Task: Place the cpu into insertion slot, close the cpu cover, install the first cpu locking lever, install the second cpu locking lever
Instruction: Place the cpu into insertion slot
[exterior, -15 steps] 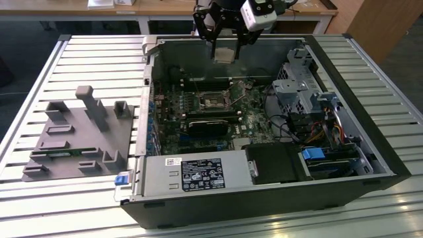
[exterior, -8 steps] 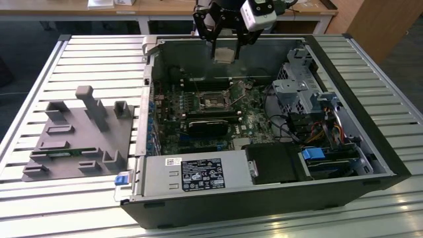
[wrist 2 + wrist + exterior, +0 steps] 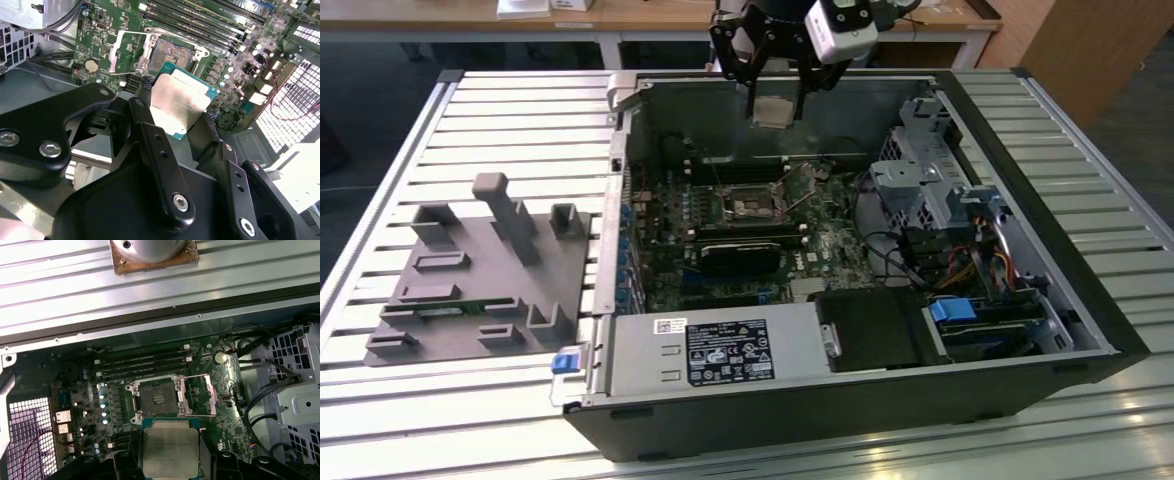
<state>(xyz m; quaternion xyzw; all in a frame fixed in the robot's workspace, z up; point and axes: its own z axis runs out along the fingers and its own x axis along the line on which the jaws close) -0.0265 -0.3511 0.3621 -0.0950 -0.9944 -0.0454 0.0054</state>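
Entry: the hand was clamped on the cpu by two opposite edges and hung over the far part of the open computer case, apart from the case walls. The case stood on the slatted counter, with a grey fixture block beside it on the exterior view's left.

In both wrist views the cpu lay flat between the black fingers, metal face up. We saw open air between it and the board below.

The insertion slot lay uncovered, well apart from the cpu, with its dark centre exposed. The cpu cover was swung open to one side of the slot. We could not tell how steeply it stood.

Long memory slots ran just beside the slot, and a drive cage and cables crowded one side of the board.

The hand's own body blocked much of the board in the second wrist view. The cpu's edge nearest the wrist was cut off in the first wrist view. In the exterior view the slot was small, and we could not sort out the fine parts on its rim.
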